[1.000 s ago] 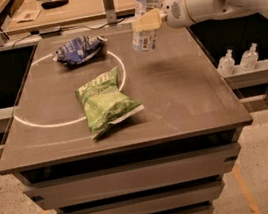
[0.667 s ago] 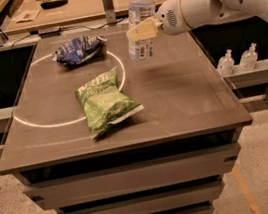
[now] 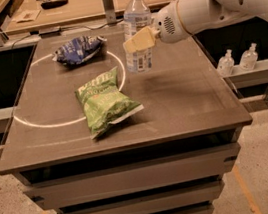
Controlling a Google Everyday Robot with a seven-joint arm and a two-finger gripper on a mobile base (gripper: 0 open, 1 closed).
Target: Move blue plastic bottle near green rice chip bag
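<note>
The blue plastic bottle (image 3: 136, 30), clear with a white cap and a pale label, is held upright just above the table, right of the white circle's edge. My gripper (image 3: 140, 41) reaches in from the right on a white arm and is shut on the bottle's middle; a tan finger (image 3: 139, 41) crosses its front. The green rice chip bag (image 3: 104, 102) lies flat on the table, in front of and to the left of the bottle, a short gap away.
A dark blue chip bag (image 3: 78, 49) lies at the back of the grey table (image 3: 183, 101). Two small pump bottles (image 3: 238, 59) stand on a shelf to the right. A wooden desk (image 3: 82, 6) with a metal post is behind.
My gripper has carried the bottle to the left and toward the front, closer to the green bag. The bags have not moved.
</note>
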